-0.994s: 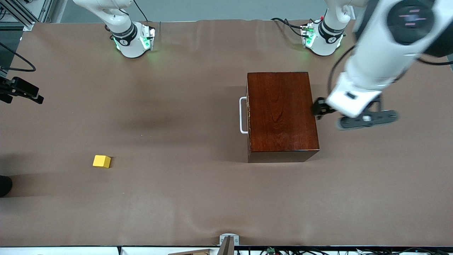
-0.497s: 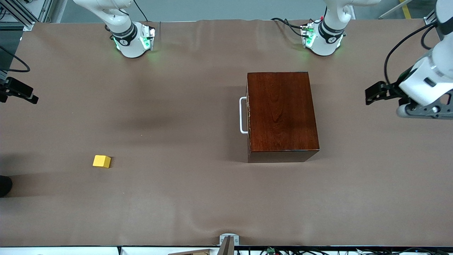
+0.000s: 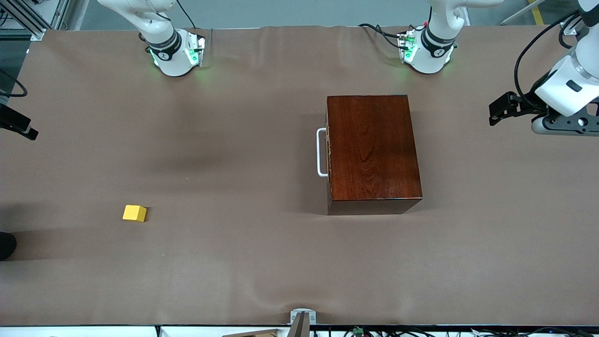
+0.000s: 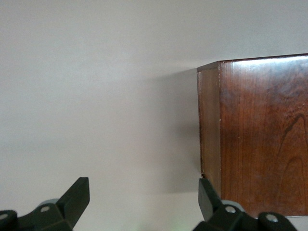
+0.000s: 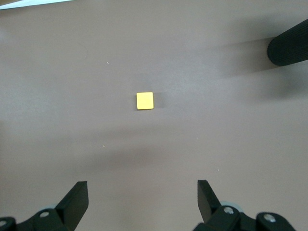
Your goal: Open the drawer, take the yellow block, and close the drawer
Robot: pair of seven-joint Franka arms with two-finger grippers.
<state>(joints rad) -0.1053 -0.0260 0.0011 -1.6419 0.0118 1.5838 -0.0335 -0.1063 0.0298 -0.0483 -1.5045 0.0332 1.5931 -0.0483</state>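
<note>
The drawer [image 3: 326, 150] sat shut in its glossy mahogany box [image 3: 372, 152], white handle [image 3: 320, 152] facing the yellow block [image 3: 134, 213]. The left gripper [image 4: 144, 202] hung open beside the box; the right gripper [image 5: 143, 199] gaped above the block.

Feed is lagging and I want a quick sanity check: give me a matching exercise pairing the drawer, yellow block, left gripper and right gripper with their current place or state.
Things:
1. drawer
2. yellow block
3. left gripper
4. right gripper

States:
A. open, high over the yellow block
B. shut inside the wooden box
C. open, beside the box at the left arm's end
D. lying on the table, held by nothing

Pairs: 1-B, 2-D, 3-C, 4-A
</note>
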